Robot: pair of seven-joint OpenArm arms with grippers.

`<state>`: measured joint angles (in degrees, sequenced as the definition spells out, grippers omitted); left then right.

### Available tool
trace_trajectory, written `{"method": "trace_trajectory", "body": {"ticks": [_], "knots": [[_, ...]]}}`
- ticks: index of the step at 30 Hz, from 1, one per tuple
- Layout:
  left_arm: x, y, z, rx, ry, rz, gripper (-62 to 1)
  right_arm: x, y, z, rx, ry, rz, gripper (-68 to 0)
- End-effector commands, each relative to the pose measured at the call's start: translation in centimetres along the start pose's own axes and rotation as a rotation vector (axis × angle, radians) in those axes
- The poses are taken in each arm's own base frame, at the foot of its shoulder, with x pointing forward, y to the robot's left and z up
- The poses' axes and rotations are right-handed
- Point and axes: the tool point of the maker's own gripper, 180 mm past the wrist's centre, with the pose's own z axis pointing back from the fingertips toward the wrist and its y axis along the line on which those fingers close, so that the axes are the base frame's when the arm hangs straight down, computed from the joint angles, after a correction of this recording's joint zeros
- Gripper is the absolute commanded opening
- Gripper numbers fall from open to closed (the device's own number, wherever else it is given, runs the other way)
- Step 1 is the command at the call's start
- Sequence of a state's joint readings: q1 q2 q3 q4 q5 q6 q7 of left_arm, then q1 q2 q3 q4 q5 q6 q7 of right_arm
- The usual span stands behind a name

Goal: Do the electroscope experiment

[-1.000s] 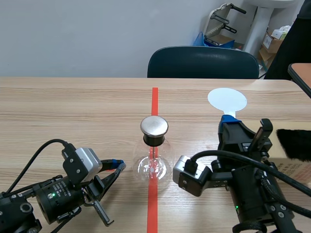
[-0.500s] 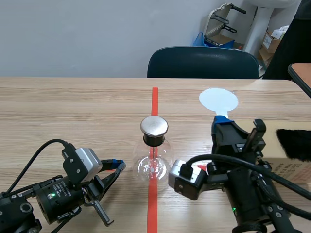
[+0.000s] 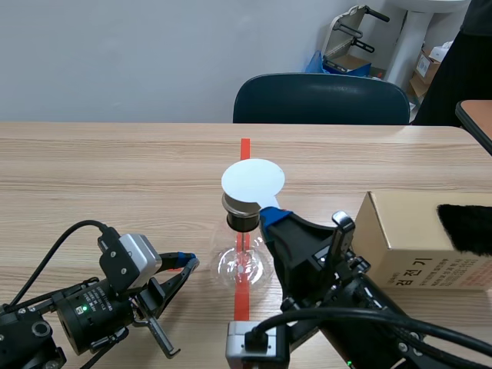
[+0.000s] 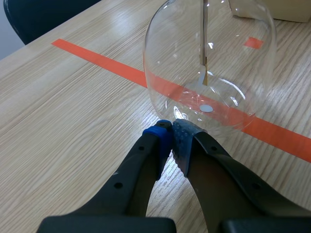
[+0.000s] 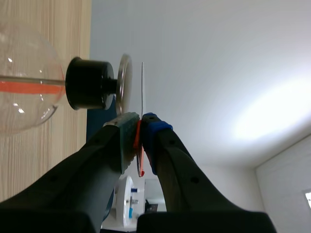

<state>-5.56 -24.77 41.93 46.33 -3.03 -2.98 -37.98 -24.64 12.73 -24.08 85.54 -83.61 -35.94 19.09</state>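
- The left end effector (image 4: pixel 172 138) lies low on the worktop (image 3: pixel 115 169). Its pads are pressed together on nothing, and the tips are right at the foot of the flask (image 3: pixel 243 265). It seems to be only waiting.
- The right end effector (image 5: pixel 140 121) is clamped on the thin handle of the white disc (image 3: pixel 252 179), so the pick-up looks done.
- The flask stands upright on the red tape line, between the two arms.
- The disc is flat over the flask's metal plate (image 5: pixel 122 82). The right wrist view shows a thin gap between them, so they are close but not touching.
- Inside the glass, the leaf (image 4: pixel 204 77) hangs near its rod, with no clear swing to be seen.
- Judged from this, the approach is nearly finished. What is left is to close the gap or touch, see the leaf move, and put the disc away.
- Beyond, to the right, is a box (image 3: pixel 407 238) with black fur (image 3: pixel 465 227) at its top, which may be for rubbing the disc.
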Motion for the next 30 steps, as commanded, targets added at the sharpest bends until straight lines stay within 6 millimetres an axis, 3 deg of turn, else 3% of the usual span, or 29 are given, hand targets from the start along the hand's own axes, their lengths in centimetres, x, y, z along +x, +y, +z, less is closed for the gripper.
{"method": "trace_trajectory", "body": {"ticks": [1,30], "knots": [[0.93,0.23,-0.26,0.011,-0.036,0.000,-56.9,-0.29,-0.60,-0.28,-0.022,-0.006,0.018,-65.5],[0.93,0.23,-0.26,0.011,-0.036,0.000,-56.9,0.12,-0.59,-0.27,-0.021,-0.029,0.018,-65.5]]}}
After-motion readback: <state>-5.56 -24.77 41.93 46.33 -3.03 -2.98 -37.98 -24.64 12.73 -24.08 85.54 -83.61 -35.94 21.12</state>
